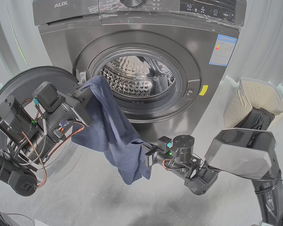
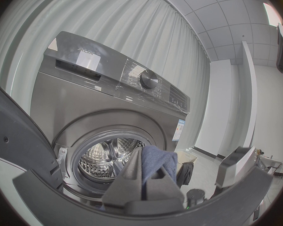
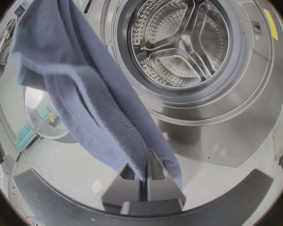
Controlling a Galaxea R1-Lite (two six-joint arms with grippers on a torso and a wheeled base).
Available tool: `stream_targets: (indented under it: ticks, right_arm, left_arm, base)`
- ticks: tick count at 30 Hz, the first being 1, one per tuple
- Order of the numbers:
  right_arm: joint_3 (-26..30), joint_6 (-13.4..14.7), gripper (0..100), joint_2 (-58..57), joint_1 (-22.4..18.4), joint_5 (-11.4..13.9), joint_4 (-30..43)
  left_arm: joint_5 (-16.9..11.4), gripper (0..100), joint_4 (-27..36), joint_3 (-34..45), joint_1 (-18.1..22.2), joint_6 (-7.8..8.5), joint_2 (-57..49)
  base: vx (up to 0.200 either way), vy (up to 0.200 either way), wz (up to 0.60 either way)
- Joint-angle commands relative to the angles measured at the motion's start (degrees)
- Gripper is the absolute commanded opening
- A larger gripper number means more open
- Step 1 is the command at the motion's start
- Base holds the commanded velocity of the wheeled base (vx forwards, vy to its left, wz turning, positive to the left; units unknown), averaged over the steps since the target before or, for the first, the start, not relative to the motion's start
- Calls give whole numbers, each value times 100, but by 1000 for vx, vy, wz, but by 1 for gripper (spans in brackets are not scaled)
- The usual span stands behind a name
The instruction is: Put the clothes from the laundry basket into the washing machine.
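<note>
Blue cloth, a shirt-like garment (image 1: 116, 126), hangs stretched between both grippers in front of the washing machine (image 1: 179, 47), all of it outside the drum. The left gripper (image 1: 88, 91) is clenched on its upper edge at about 9 o'clock of the drum opening (image 1: 136, 74), just beside the open door (image 1: 19, 82). The right gripper (image 1: 147, 157) pinches a lower fold at about 6 o'clock, below the opening. The laundry basket (image 1: 261, 91), at the machine's 3 o'clock, holds a black garment (image 1: 258, 118).

The cloth garment (image 1: 116, 132) looks matt, the washing machine (image 1: 63, 47) brushed metal, its drum (image 1: 129, 79) glossy.
</note>
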Motion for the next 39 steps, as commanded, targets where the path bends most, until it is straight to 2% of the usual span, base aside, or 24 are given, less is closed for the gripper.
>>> stream_targets:
  ticks: [1, 6, 12, 14, 15, 17, 22, 24, 39]
  right_arm:
    - [1556, 22, 0, -2109, -380, -2, -16]
    - [2373, 65, 0, -3638, -459, -20, 45]
    - [3067, 153, 0, -4526, -556, 33, -201]
    - [3085, 180, 0, -4570, -564, 33, -245]
    - [3102, 391, 0, -4711, -573, 24, -500]
    - [3006, 452, 0, -4728, -556, 15, -561]
    - [2575, 417, 0, -4719, -626, -46, -570]
    - [2461, 417, 0, -4719, -670, -55, -561]
    - [2399, 391, 0, -4667, -1259, -20, -570]
  left_arm:
    - [-11, 0, 0, 31, 266, -23, 85]
    - [-11, 0, 0, 75, 390, -23, 67]
    - [-63, 0, -17, 198, 425, -103, -29]
    - [-72, 0, -17, 198, 425, -103, -47]
    - [-116, 0, -17, 198, 425, -111, -170]
    - [-116, 0, -17, 154, 433, -111, -196]
    - [-116, 0, -8, -13, 451, -138, -363]
    - [-116, 0, -17, -31, 504, -217, -390]
    - [-318, 0, -17, -75, 1101, -234, -355]
  base:
    - [0, 0, 0]
    - [0, 0, 0]
    - [0, 0, 0]
    - [0, 0, 0]
    - [0, 0, 0]
    - [0, 0, 0]
    - [0, 0, 0]
    - [0, 0, 0]
    - [0, 0, 0]
